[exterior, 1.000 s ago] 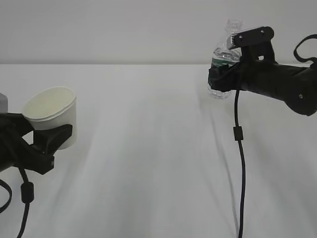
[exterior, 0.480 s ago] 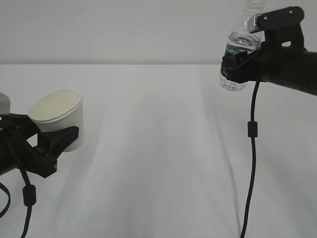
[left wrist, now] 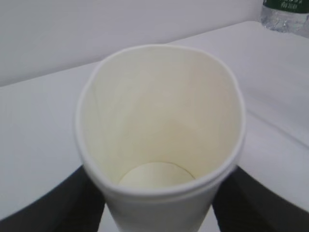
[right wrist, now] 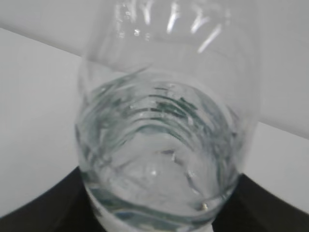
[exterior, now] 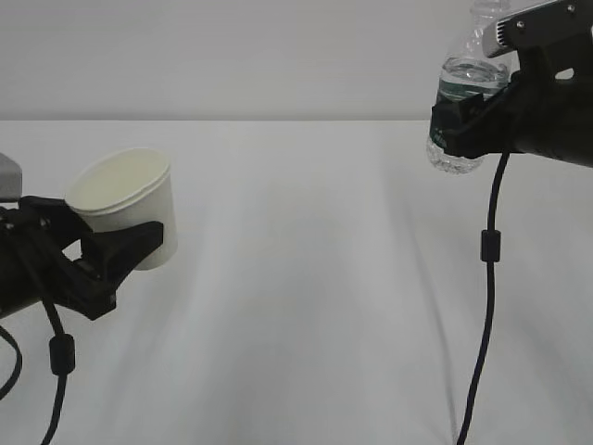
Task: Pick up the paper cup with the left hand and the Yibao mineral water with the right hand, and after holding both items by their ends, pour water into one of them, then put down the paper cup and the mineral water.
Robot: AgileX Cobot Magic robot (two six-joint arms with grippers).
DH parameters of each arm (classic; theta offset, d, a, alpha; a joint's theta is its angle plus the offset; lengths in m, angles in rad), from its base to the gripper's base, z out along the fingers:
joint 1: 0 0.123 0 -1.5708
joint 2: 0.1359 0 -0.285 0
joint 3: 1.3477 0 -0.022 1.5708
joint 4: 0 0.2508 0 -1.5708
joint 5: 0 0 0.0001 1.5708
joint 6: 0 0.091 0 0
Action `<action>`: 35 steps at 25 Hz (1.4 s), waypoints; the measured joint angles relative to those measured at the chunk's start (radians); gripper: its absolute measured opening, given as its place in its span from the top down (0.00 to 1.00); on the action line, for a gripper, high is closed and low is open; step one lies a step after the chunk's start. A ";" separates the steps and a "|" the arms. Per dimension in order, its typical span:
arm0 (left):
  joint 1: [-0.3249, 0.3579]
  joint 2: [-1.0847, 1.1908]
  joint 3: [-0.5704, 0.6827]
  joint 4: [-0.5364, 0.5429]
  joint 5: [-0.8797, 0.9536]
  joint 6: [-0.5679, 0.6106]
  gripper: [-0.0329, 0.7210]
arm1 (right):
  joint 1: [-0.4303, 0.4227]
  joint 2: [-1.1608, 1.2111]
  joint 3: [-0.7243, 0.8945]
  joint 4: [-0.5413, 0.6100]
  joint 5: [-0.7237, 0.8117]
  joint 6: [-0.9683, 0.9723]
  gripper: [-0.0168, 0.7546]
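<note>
My left gripper [exterior: 119, 248] is shut on the white paper cup [exterior: 130, 193] and holds it low on its wall, off the table at the left. The cup [left wrist: 159, 121] leans slightly, and its cream inside looks dry. Black fingers [left wrist: 53, 205] flank its base. At the upper right, my right gripper [exterior: 452, 125] is shut on the Yibao mineral water [exterior: 460, 153], gripping over the green label. The bottle stands about upright in the air, with its neck cut off by the frame's top. Water [right wrist: 159, 164] fills the bottle [right wrist: 164, 96] in the right wrist view.
The white table [exterior: 296, 297] stretches between both arms in front of a plain pale wall. Black cables hang from each arm, the right one [exterior: 486, 278] down to the table. The bottle's bottom [left wrist: 286, 14] shows at the top right of the left wrist view.
The right arm has carried the bottle up and to the right. The left arm has raised the cup and moved it to the right. Both grips are unchanged.
</note>
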 joint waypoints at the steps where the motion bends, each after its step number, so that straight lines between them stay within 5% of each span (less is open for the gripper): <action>1: 0.000 0.000 -0.011 0.013 0.005 -0.012 0.34 | 0.004 0.000 0.001 -0.004 0.005 0.000 0.39; 22: 0.000 0.118 -0.171 0.168 0.071 -0.106 0.38 | 0.041 0.000 0.001 -0.157 0.036 0.060 0.39; 35: 0.000 0.172 -0.311 0.425 0.068 -0.281 0.39 | 0.041 -0.002 0.001 -0.321 0.038 0.175 0.39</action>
